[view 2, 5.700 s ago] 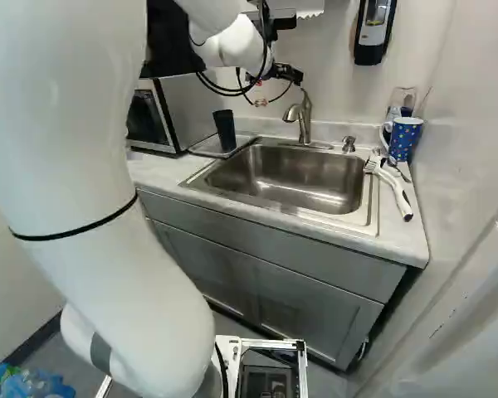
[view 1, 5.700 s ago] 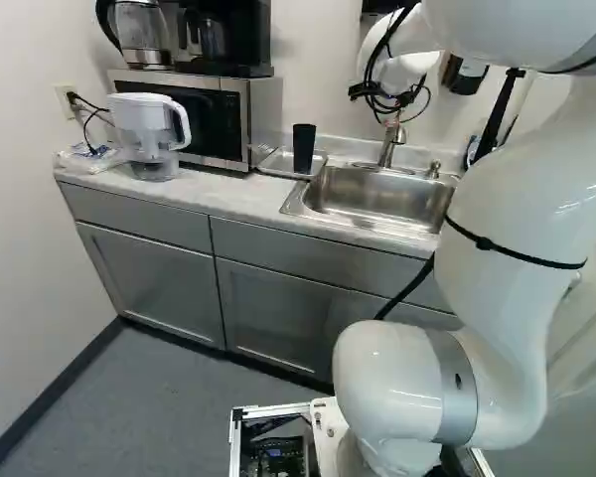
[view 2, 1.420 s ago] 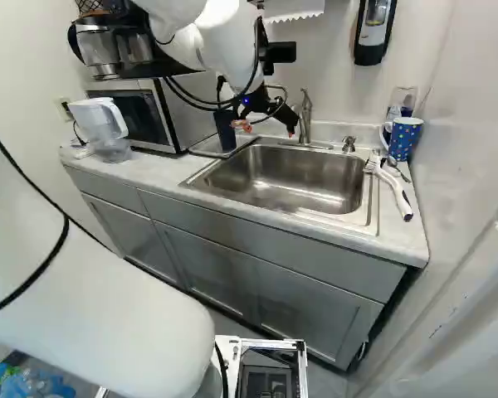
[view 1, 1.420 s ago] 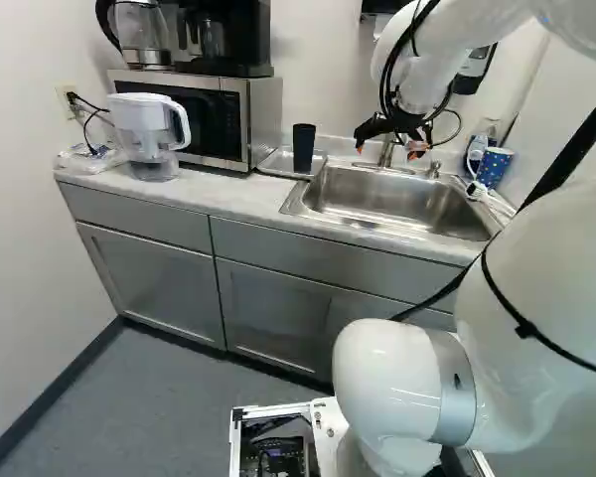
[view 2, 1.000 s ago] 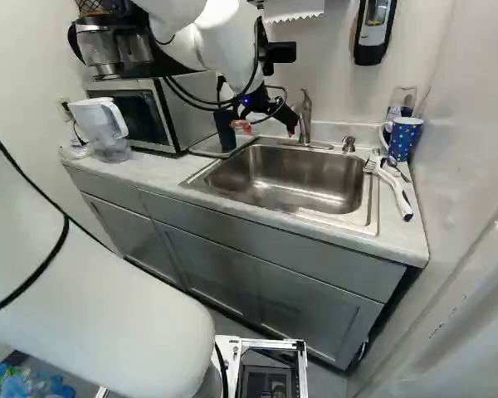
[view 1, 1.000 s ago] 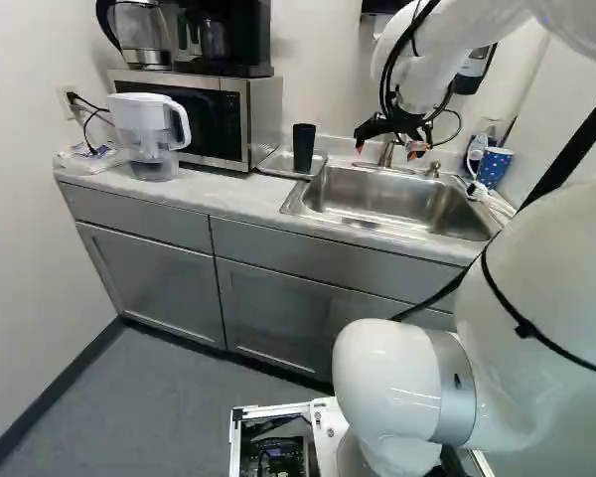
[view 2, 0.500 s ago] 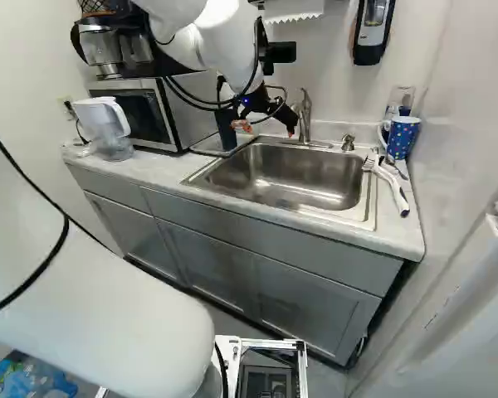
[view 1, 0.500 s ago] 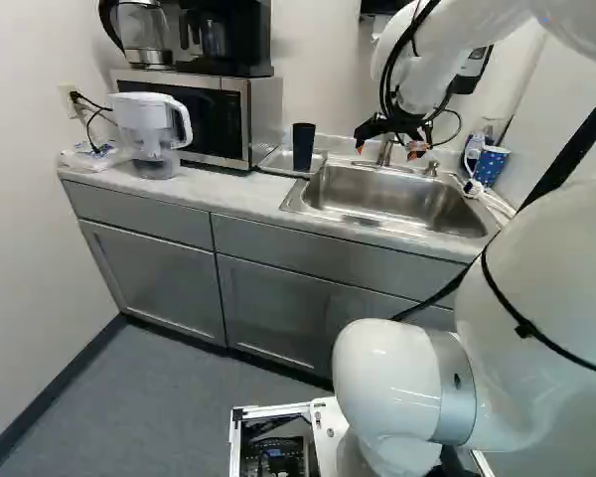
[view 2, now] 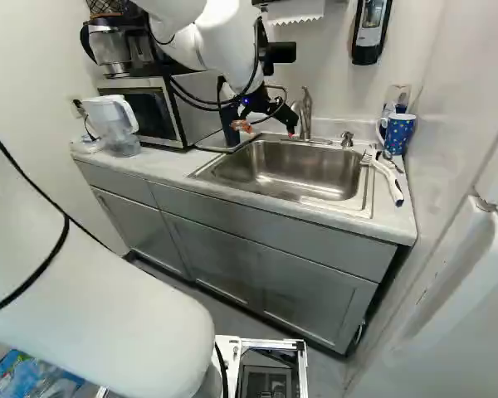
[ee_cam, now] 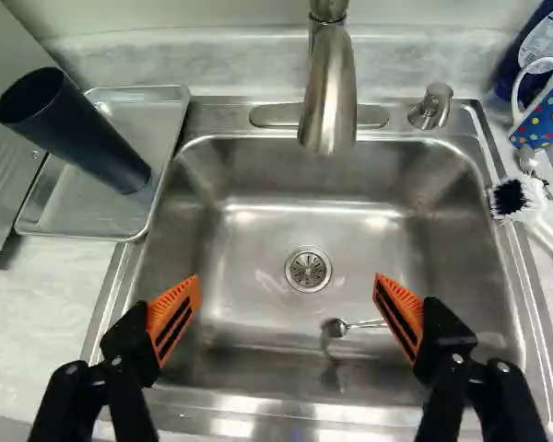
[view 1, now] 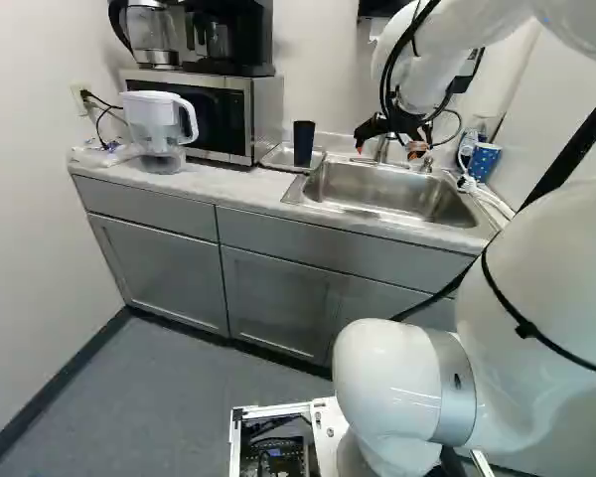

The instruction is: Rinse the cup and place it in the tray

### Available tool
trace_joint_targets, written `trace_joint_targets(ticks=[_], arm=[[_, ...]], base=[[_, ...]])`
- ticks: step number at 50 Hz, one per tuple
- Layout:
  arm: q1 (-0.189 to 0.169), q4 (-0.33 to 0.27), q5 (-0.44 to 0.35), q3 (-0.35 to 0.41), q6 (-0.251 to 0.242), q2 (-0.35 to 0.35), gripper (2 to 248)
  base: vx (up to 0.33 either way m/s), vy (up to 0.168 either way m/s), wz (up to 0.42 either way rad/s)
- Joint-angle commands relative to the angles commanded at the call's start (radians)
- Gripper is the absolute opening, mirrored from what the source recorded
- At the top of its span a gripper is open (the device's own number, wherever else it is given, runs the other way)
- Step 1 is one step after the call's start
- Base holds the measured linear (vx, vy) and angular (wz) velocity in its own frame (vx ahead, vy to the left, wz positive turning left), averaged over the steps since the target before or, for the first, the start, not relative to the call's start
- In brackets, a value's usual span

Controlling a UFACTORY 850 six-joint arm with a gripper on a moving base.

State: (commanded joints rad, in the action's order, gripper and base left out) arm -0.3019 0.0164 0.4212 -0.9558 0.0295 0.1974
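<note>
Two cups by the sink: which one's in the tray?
The dark tumbler, upright and handleless; the dotted blue mug has a handle and stands across the sink.

A cup (ee_cam: 88,138) stands in a tray (ee_cam: 78,201) between a microwave (view 1: 219,117) and a sink (ee_cam: 258,235) holding a spoon (ee_cam: 335,328), with a brush (ee_cam: 537,204) and mug (ee_cam: 546,115) on the sink's opposite side.

Microwave (view 1: 265,119), pitcher (view 1: 152,119), tray (ee_cam: 83,207) on counter (ee_cam: 41,313), perhaps stone

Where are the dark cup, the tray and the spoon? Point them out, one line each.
Dark cup (view 1: 303,145): left base view, middle of its side.
Tray (ee_cam: 88,204): wrist view, bare part of its bottom.
Spoon (ee_cam: 335,328): wrist view, its bowl.
</note>
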Motion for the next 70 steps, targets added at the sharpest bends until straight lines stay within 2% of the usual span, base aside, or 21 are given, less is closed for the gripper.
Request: trace_joint_targets(ticks=[27, 70], arm=[[0.000, 0.000, 0.000, 0.000, 0.000, 0.000, 247], [0.000, 0.000, 0.000, 0.000, 0.000, 0.000, 247]], base=[[-0.128, 0.039, -0.003], [-0.134, -0.001, 0.003]])
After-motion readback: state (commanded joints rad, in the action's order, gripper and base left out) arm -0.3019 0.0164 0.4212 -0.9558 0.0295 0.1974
